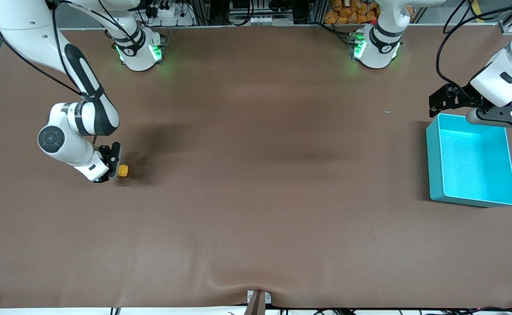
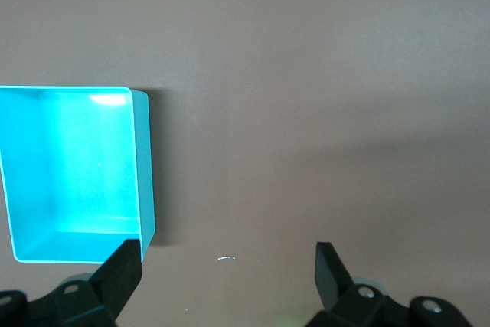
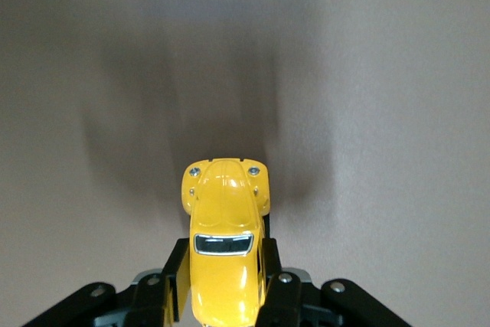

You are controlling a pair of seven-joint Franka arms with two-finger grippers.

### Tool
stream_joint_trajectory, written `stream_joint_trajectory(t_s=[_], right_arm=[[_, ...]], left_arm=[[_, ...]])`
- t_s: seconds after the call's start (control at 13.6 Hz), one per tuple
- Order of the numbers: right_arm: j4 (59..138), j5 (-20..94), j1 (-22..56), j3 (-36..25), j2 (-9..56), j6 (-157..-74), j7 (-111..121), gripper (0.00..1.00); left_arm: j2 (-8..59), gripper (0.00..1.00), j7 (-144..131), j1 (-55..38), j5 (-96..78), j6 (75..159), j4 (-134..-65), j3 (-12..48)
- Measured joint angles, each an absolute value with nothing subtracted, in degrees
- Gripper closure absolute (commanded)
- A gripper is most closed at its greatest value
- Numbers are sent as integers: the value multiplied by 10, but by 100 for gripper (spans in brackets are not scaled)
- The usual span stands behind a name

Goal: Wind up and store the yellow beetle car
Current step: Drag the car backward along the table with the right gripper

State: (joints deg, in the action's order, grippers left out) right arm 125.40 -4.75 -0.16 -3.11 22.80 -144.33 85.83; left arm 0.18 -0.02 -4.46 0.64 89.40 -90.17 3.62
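Observation:
The yellow beetle car point(image 1: 123, 170) is at the table surface toward the right arm's end. My right gripper point(image 1: 112, 165) is shut on it; in the right wrist view the two black fingers point(image 3: 173, 281) press against both sides of the car point(image 3: 224, 235), its nose pointing away from the wrist. I cannot tell whether its wheels touch the table. The teal bin point(image 1: 435, 144) stands empty toward the left arm's end. My left gripper point(image 1: 440, 101) is open and empty, in the air just off the bin's corner farthest from the front camera; the bin also shows in the left wrist view point(image 2: 144, 166).
The brown table cover point(image 1: 256, 175) lies between the car and the bin. A small pale scrap point(image 1: 388, 111) lies on it beside the bin, also in the left wrist view point(image 2: 226, 257). A clamp point(image 1: 258, 301) sits at the table's front edge.

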Motion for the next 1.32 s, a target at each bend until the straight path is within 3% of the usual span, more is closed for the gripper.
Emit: stream_joint_trajectory(t_s=[1.32], right_arm=[[1239,-47,-128,-32,238,-1445,990,66]], left_arm=[[2,0,0,-44,6,894,-902,36]])
